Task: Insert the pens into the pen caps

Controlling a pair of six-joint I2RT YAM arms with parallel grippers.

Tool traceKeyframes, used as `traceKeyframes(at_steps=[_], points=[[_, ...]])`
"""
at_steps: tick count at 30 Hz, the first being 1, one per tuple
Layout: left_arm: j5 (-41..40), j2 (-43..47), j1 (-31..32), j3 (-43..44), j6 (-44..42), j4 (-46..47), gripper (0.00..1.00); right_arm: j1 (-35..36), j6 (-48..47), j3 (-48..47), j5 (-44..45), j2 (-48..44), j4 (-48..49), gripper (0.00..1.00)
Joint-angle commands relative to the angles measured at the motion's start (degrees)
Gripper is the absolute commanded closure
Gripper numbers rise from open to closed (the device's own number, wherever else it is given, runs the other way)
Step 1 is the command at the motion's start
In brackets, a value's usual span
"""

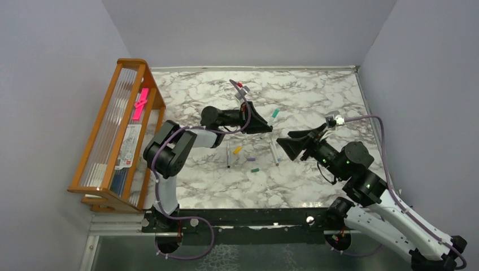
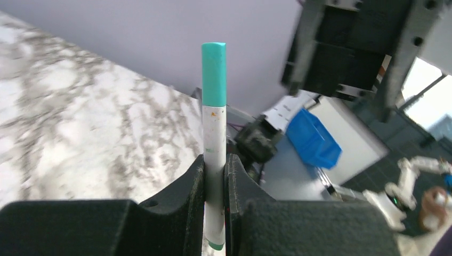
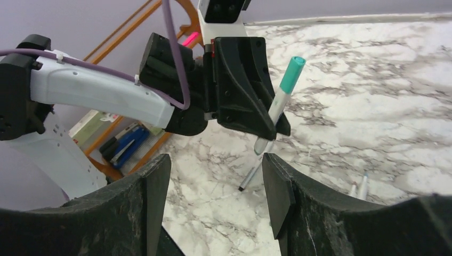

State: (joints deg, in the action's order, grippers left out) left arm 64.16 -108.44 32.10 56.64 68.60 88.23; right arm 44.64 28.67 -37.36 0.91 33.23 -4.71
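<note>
In the left wrist view, a teal-capped pen (image 2: 215, 154) is seen clamped upright between the narrow jaws of the left tool (image 2: 215, 176). Its teal cap (image 2: 214, 69) is seated on the upper end, and the white barrel is marked with small specks. That tight grip can also be seen in the top view, where the pen is shown at the tip of the black left tool over the middle of the marble desk (image 1: 316, 186).

What the other two views lack is given by the right wrist view. There the right tool (image 3: 213, 186) is held wide, with nothing between its black fingers (image 3: 152, 202). The teal-capped pen is framed beyond that gap, tilted, its lower end sticking out under the left tool.

The loose parts are laid out plainly only in the top view. Near and to the left of the teal-capped pen, an orange cap (image 1: 237, 150) is found just beside a dark-tipped pen (image 1: 228, 155). A pale purple cap (image 1: 251, 159) and a green cap (image 1: 255, 169) lie a little nearer the arm bases. Directly toward the bases from the teal-capped pen, two more pens (image 1: 274, 151) lie close together, just beside the right tool. In the right wrist view, all but their tips is hidden by the tool's own finger.

Far to the left of the teal-capped pen, a wooden rack (image 1: 101, 141) is set at the desk's edge, with a pink strip (image 1: 140, 103) lying in it.
</note>
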Motion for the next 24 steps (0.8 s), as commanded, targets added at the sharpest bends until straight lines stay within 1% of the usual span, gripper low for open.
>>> traceKeyframes(at_steps=[1,3,7,10,12,13,15,17,19,22,24], points=[[-11.4,-5.3,-4.3,-2.2,-5.3,6.4,1.00,0.3,0.5,-1.0,5.9,-0.7,-9.4,0.36],[-16.8,-5.0,-5.5,-3.9,-11.1,-2.4,1.00,0.2,1.3,-0.4,6.1,-1.3,-11.1,0.36],[-31.1,0.6,-5.2,-5.4,-25.9,-26.5,1.00,0.3,1.4,1.4,6.1,-3.1,-11.5,0.36],[-40.0,3.8,-4.6,-2.2,-34.6,-44.3,1.00,0.3,1.1,1.9,6.3,-3.2,-11.8,0.36],[-48.8,5.0,-3.4,1.6,-41.2,-57.3,1.00,0.3,1.0,2.0,6.2,-2.6,-12.0,0.36],[-52.9,5.3,-2.8,3.3,-43.5,-62.1,1.00,0.2,0.9,2.1,6.1,-2.1,-11.9,0.36],[-59.4,5.8,-1.8,5.3,-46.2,-68.1,1.00,0.3,1.2,2.2,5.8,-1.1,-11.7,0.36],[-67.6,6.1,-0.2,7.7,-49.4,-73.8,1.00,0.2,1.3,2.9,5.3,-0.4,-10.9,0.36],[-74.1,4.9,1.3,10.9,-52.7,-79.2,1.00,0.3,1.6,3.7,5.2,-0.1,-9.6,0.36],[-77.9,1.6,1.8,15.6,-53.9,-86.0,1.00,0.2,1.9,4.4,4.7,0.5,-8.5,0.36],[-79.6,-0.6,1.8,17.6,-53.8,-88.3,1.00,0.2,2.1,4.6,4.3,1.0,-7.9,0.36]])
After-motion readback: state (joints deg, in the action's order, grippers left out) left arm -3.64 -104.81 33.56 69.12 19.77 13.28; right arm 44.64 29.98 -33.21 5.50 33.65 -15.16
